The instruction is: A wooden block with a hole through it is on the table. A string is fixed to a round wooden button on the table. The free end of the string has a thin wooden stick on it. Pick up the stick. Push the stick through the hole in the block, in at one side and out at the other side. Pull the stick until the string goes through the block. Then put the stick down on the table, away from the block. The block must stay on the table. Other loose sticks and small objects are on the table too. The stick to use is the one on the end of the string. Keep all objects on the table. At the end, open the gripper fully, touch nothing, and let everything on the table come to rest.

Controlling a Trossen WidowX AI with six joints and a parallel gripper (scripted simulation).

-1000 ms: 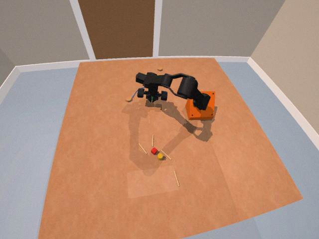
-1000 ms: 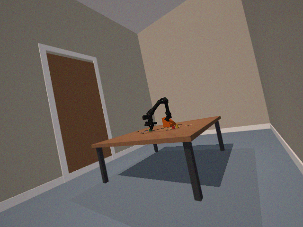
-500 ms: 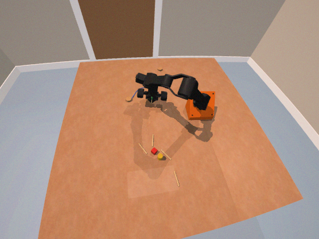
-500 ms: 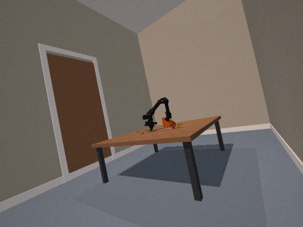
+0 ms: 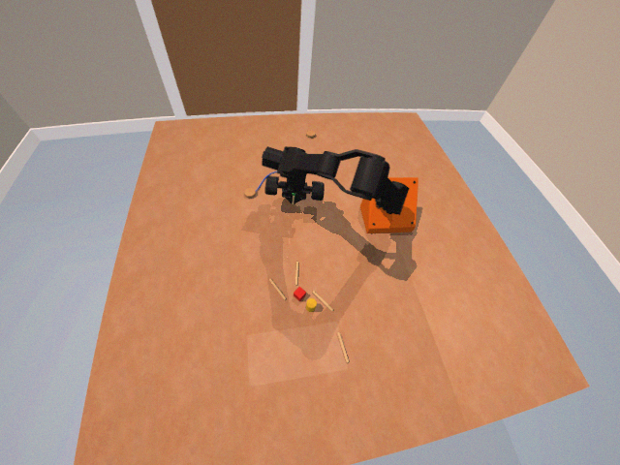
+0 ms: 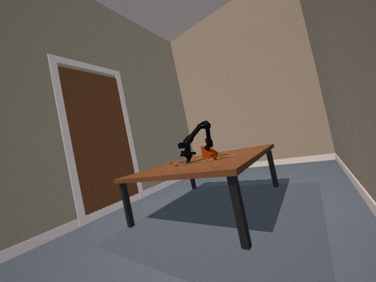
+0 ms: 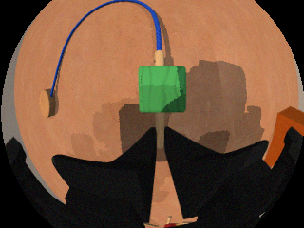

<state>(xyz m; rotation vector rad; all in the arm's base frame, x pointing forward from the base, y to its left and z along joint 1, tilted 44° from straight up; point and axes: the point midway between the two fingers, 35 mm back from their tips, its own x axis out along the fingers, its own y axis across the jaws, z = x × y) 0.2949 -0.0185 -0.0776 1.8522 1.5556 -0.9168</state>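
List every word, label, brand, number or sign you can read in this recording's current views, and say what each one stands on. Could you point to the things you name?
No readable text in any view.
Green block (image 7: 162,89): no marking visible.
Wooden button (image 7: 46,103) (image 5: 249,193): none visible.
Orange base (image 5: 395,223): dark dots only, no lettering.
Red cube (image 5: 299,294) and yellow cylinder (image 5: 311,304): too small to rule out fine print.
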